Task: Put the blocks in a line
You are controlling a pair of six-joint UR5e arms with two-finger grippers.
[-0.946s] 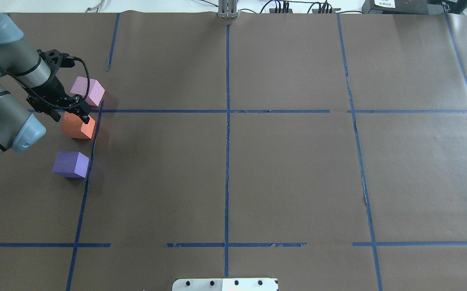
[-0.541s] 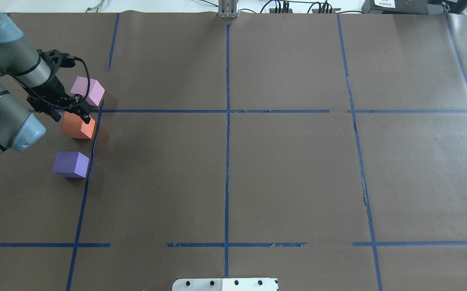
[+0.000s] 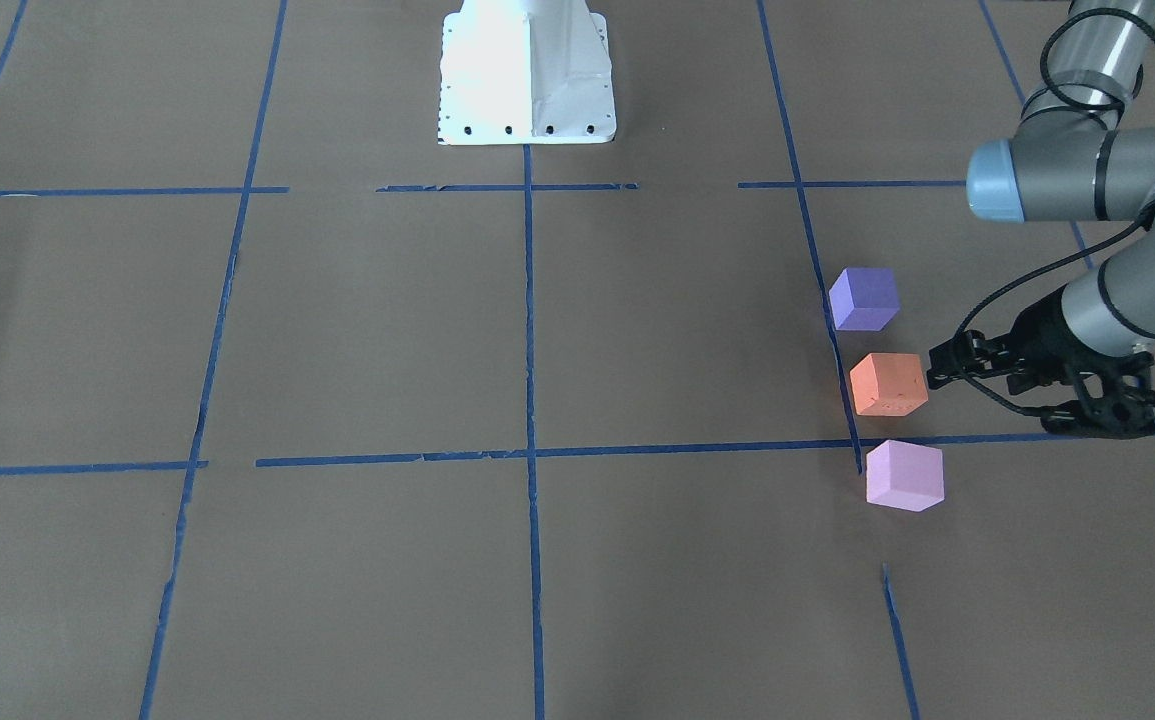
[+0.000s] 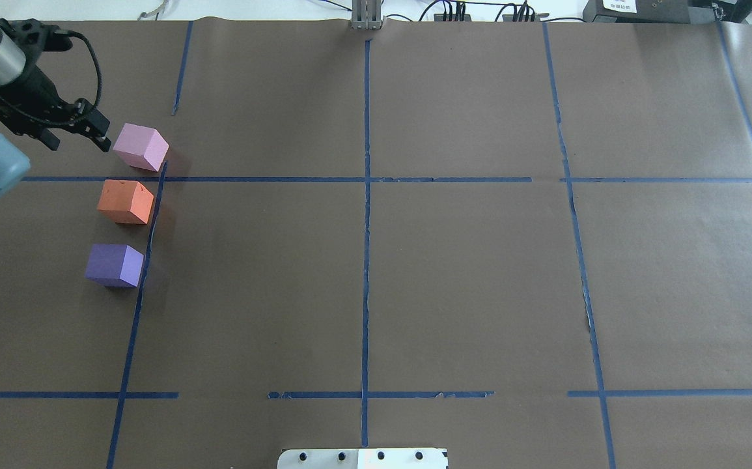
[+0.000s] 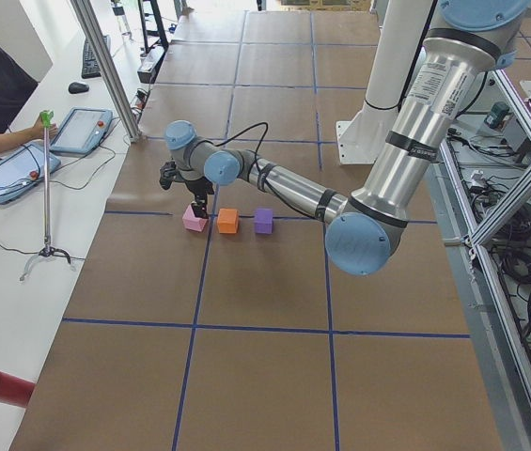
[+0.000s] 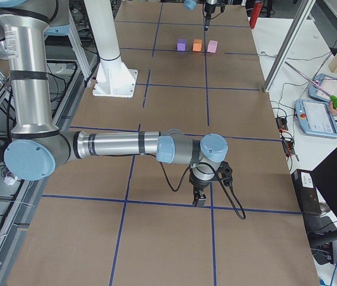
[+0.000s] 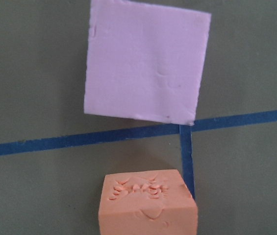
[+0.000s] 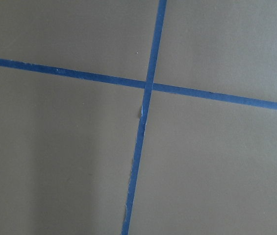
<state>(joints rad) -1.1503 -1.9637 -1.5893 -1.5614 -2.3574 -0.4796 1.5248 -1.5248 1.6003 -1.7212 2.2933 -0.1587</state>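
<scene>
Left claw (image 4: 78, 135) — wide, empty — hangs just beside the pink block (image 4: 141, 146), the row's far end past orange block (image 4: 125, 202) and violet block (image 4: 114, 264).

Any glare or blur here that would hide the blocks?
Front-facing view: the white robot base is blown out; the orange block is evenly lit. Left wrist view: sharp, its top dents show. Overhead view: only a faint shadow right of it.
</scene>
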